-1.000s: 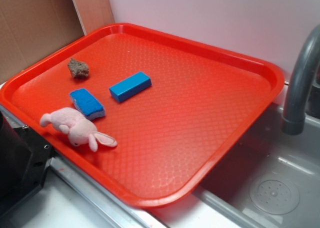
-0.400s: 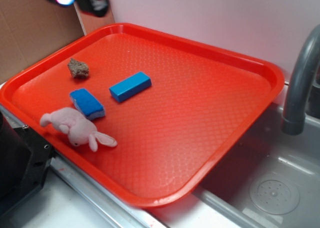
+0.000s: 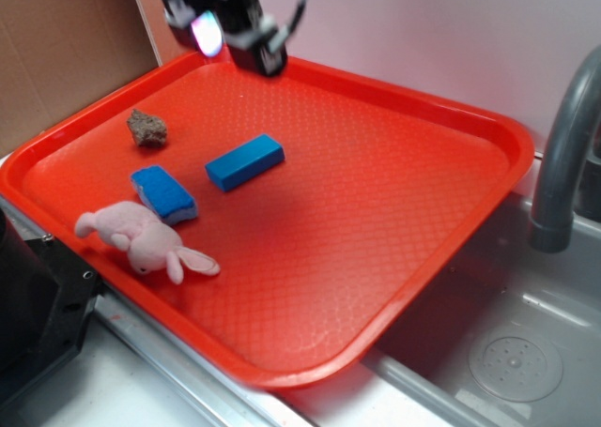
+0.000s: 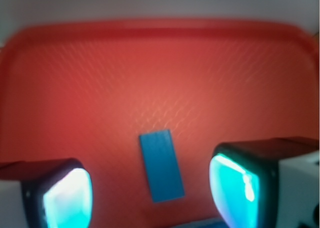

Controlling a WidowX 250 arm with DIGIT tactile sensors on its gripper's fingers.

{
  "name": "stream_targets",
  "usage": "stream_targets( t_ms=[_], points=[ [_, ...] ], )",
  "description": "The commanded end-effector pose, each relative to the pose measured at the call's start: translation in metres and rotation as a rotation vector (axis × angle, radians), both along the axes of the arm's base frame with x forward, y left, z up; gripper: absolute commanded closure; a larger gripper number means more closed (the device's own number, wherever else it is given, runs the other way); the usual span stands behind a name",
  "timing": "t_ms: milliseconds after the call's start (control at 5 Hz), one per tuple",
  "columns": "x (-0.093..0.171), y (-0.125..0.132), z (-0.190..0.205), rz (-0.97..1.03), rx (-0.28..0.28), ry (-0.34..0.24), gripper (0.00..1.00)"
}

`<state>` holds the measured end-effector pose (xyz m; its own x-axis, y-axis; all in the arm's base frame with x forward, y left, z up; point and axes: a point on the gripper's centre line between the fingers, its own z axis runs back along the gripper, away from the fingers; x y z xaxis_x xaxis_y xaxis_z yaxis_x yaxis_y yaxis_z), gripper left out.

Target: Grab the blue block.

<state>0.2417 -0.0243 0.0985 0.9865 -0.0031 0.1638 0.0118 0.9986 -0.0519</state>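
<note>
A red plastic tray (image 3: 394, 249) with a raised rim and dimpled floor sits beside a grey sink (image 3: 512, 352) with a dark faucet (image 3: 563, 155). The blue block (image 3: 245, 160), a slim sharp-edged bar, lies flat on the tray floor. Taking the block as the landmark: a blue sponge (image 3: 163, 193) with a pale underside lies just in front and to its left, close but apart; a pink plush rabbit (image 3: 141, 242) lies beyond the sponge, nearer the tray's front rim; a brown rock-like lump (image 3: 146, 128) sits to the block's left, well apart.

The gripper (image 3: 230, 38) hangs in the air above the tray's far rim, behind the block and not touching anything. Its jaws are spread wide with nothing between them, which suits an approach, since the block has yet to be reached.

In the wrist view the blue block (image 4: 161, 165) shows between the two glowing cyan fingers (image 4: 67, 198), lying nearly lengthwise away from the camera, slightly tilted. That framing suggests the gripper is lined up so the fingers could close across the block's narrow width. The likely next need is descent; the nearby sponge could be clipped if the approach drifts left.
</note>
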Motion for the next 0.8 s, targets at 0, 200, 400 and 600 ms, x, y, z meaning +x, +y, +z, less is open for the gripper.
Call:
stream_targets(
  t_ms=[0,200,400,600],
  points=[
    [-0.006,-0.002,-0.049,-0.050,0.005,0.087,0.00],
    [0.001,0.003,-0.069,-0.053,0.038,0.141,0.00],
    [-0.005,0.003,-0.069,-0.047,0.057,0.142,1.00],
    [-0.005,0.007,-0.068,-0.058,0.078,0.132,1.00]
  ],
)
